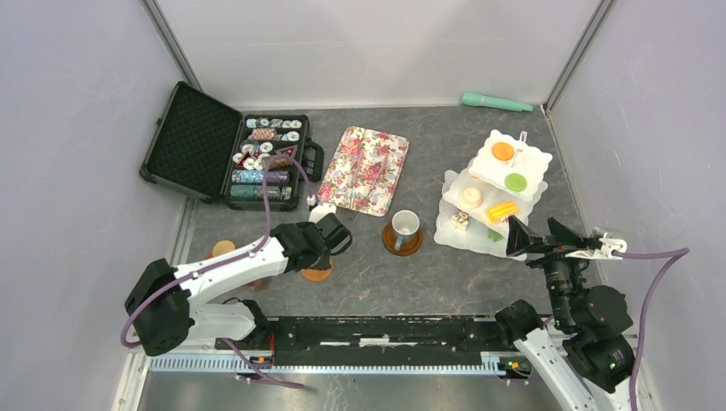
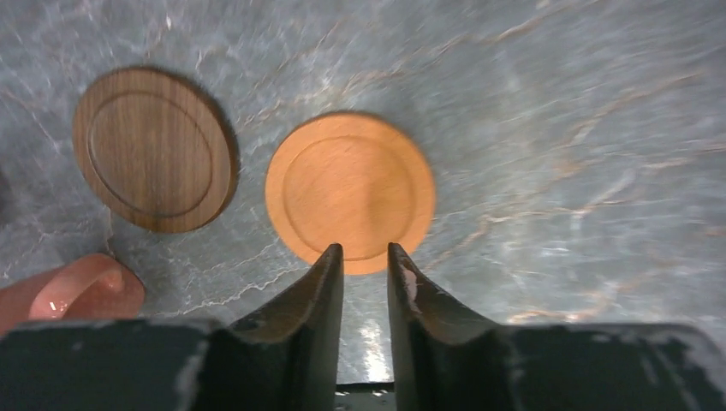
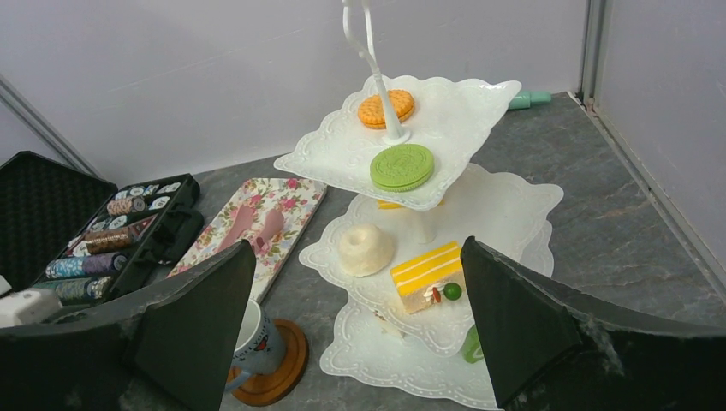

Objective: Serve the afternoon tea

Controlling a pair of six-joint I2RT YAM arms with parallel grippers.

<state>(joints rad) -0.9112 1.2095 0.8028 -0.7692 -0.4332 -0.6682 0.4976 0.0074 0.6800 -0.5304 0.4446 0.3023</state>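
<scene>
**On the grey marble-look table: left fingers over a saucer, right fingers spread before the cake stand**

At the far left an open black carrying case (image 1: 184, 137) holds rows of striped poker chips (image 1: 264, 163). Nearer the arms, a dark brown round wooden saucer (image 2: 154, 150) lies flat, with a pink mug (image 2: 77, 291) close by it. Just beside that saucer, apart from it, lies a lighter orange-brown round saucer (image 2: 349, 193). The left gripper (image 2: 365, 253) hangs over this saucer's near edge, its two black fingers drawn almost together with only a thin slit between them and nothing in it.

Further right, a flat floral rectangular tray (image 1: 364, 169) holds pink cutlery. Beside its near corner, a white mug with a blue pattern (image 1: 405, 224) stands upright on a third brown round saucer (image 1: 402, 247).

To the right stands the white scallop-edged three-tier stand (image 3: 479, 107). Its top tier carries an orange round biscuit (image 3: 385, 109) and a green sandwich biscuit (image 3: 402, 166). The middle tier carries a white ring-shaped cake (image 3: 365, 248) and a yellow layered cake slice (image 3: 426, 276). The right gripper (image 3: 358, 242) faces the stand from the near side with its fingers spread wide, holding nothing. Against the back wall lies a mint-green stick-shaped object (image 1: 496, 103).
</scene>
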